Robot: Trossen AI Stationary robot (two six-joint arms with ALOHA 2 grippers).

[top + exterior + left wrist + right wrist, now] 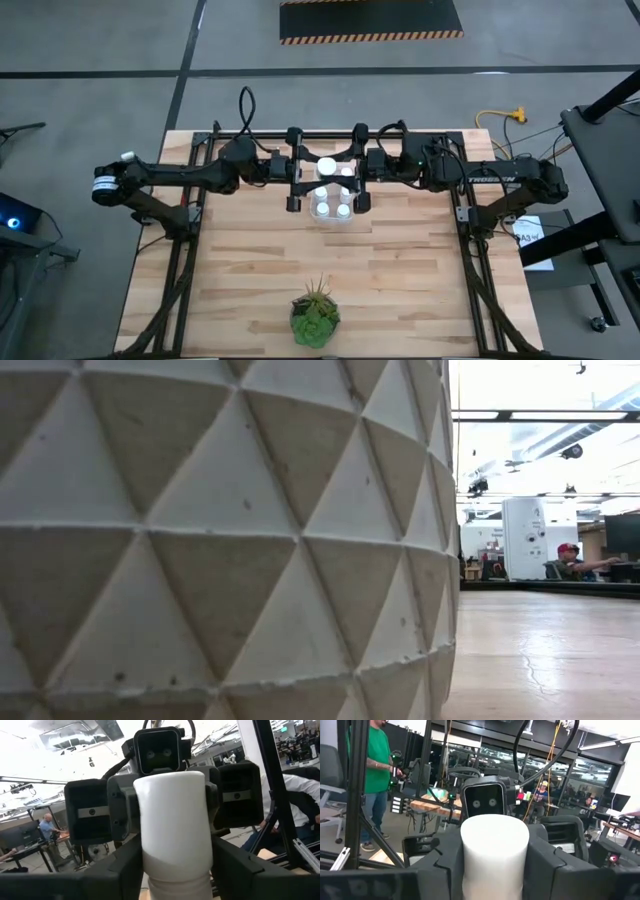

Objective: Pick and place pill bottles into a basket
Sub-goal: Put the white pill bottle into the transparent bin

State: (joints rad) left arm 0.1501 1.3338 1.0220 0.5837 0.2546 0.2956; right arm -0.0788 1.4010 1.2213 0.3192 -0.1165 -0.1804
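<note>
left gripper [296, 168]: opening around a small white cylindrical pill bottle [175, 835], above the desk's [420, 260] far edge
right gripper [359, 168]: fingers on the same bottle, facing the left
clear plastic rectangular basket [333, 218]: just beside both, five white caps inside
green spiky plant [315, 315]: near edge

Both arms were stretched inward, wrists nearly meeting at centre. The left claw [312, 182] was opening around a white bottle [326, 167] and the right claw was closed round it.
</note>
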